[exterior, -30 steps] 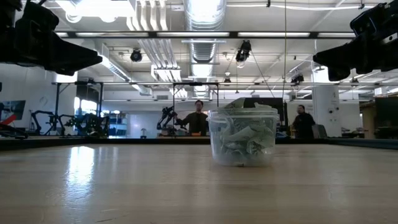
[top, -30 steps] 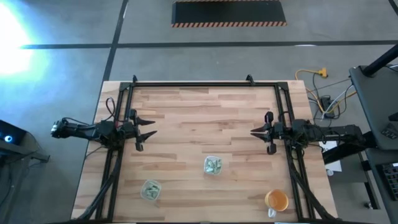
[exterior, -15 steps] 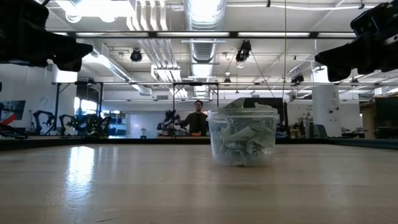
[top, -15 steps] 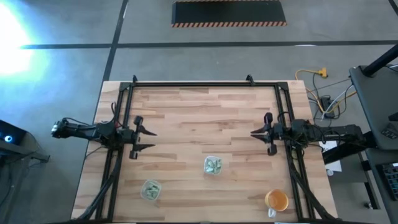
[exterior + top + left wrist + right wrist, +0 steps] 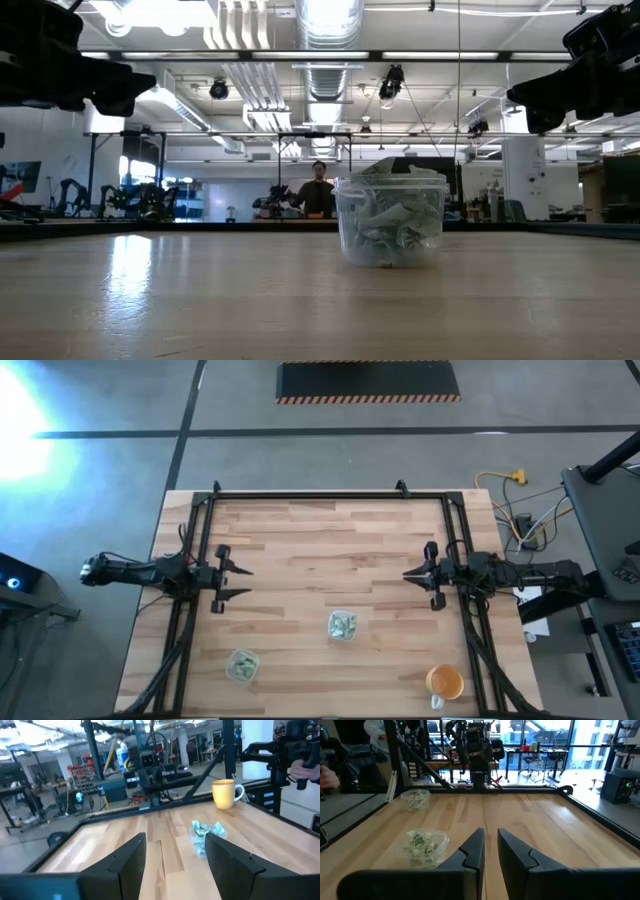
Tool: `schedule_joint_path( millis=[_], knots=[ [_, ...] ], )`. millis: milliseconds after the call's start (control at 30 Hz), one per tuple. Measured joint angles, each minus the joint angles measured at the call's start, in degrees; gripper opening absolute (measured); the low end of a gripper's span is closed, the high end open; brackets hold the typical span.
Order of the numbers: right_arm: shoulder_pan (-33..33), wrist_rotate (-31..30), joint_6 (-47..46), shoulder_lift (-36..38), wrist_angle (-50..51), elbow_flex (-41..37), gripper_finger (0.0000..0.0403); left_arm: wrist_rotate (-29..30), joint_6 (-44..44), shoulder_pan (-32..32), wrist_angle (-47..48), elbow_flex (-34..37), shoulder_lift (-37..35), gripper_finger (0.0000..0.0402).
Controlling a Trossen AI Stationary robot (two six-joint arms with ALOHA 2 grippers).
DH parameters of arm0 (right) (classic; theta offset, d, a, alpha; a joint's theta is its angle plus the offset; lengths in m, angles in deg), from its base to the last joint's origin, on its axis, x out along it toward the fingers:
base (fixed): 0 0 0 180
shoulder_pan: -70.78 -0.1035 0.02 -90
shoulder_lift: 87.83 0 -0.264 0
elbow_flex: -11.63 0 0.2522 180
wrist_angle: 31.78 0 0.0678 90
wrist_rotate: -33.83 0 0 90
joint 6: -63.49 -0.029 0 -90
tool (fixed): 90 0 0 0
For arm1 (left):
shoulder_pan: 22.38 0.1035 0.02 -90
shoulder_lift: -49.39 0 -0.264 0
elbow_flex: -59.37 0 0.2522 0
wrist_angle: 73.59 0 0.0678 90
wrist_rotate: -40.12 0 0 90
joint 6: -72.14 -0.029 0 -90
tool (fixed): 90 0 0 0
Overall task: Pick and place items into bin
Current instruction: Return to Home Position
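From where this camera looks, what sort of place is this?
Probably a robotics lab or workshop hall: exposed ceiling ducts, more robot arms on benches behind the wooden table, desks and office chairs.
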Motion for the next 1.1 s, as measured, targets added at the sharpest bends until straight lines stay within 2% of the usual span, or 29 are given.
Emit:
schedule_joint_path(
  millis=[1100],
  knots=[
    [0.0, -0.1, -0.6, -0.3, 0.0, 0.0, 0.0043, 0.3, 0.3, 0.0, -1.4, 0.1, 7.8, 0.0187]
  ],
)
